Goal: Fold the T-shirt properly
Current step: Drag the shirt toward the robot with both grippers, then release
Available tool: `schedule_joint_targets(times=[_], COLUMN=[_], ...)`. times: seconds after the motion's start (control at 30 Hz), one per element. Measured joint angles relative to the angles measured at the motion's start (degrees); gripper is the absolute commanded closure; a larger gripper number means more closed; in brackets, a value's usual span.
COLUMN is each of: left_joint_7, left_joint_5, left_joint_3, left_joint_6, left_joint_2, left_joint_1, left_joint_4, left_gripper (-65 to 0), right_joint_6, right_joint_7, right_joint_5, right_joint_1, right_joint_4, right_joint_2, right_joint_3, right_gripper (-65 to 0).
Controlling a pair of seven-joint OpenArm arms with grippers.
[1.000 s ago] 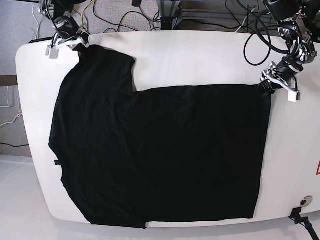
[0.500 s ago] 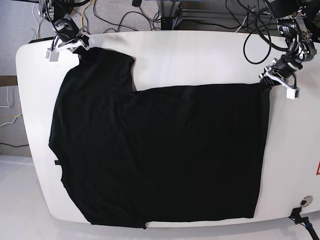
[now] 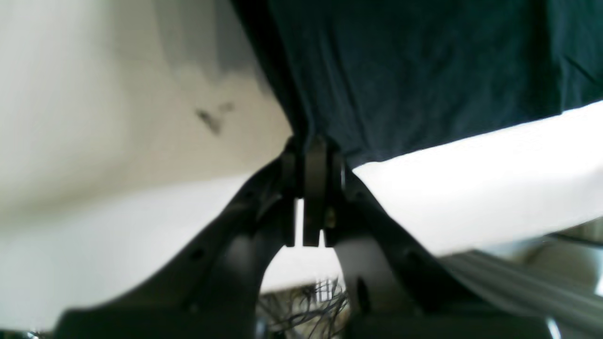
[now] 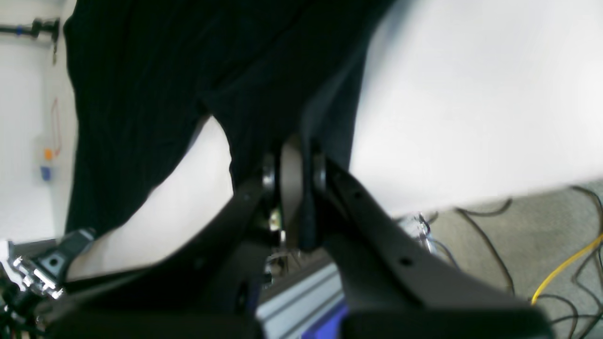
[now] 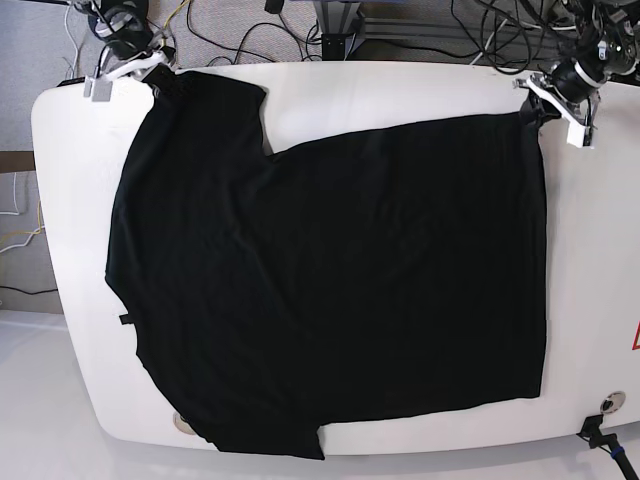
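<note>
The black T-shirt [image 5: 330, 270] lies spread with its plain side up over most of the white table [image 5: 400, 100]. At the far right corner, my left gripper [image 5: 536, 103] is shut on the shirt's hem corner. The left wrist view shows its jaws [image 3: 313, 153] pinched together on the dark cloth [image 3: 414, 70], lifting it slightly off the table. My right gripper [image 5: 152, 74] is shut on the sleeve corner at the far left. In the right wrist view the fabric [image 4: 188, 70] runs away from the closed fingertips [image 4: 293, 153].
Cables [image 5: 230, 25] and a metal frame post [image 5: 338, 20] lie behind the table's far edge. A round fitting [image 5: 611, 402] and a red sticker [image 5: 635, 336] are near the right edge. The shirt's near sleeve reaches the near edge [image 5: 300, 450].
My left gripper closed on the hem corner. Both grippers then moved toward the far edge, dragging the whole shirt that way and stretching its far side.
</note>
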Motion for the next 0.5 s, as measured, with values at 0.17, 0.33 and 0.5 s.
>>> schedule_joint_targets(times=[0.17, 0.33, 0.5], left_joint_7=[0.5, 0.5, 0.6], left_joint_5=[0.5, 0.0, 0.2], left_joint_3=[0.2, 0.2, 0.2], left_joint_6=[-1.9, -4.4, -4.4], left_joint_2=[0.0, 0.0, 0.0], left_joint_1=[4.1, -3.3, -10.4], left_joint_4=[8.9, 11.8, 11.7], left_gripper=[0.0, 0.0, 0.0], right_joint_6=[0.1, 0.2, -0.4], right_joint_7=[0.0, -0.2, -5.3], right_joint_5=[1.0, 4.9, 4.6], right_joint_1=[-1.2, 6.6, 15.6], right_joint_4=[4.0, 4.2, 4.0], right_joint_2=[-0.1, 1.4, 4.2], right_joint_3=[0.7, 3.1, 3.3], right_gripper=[0.0, 0.0, 0.0])
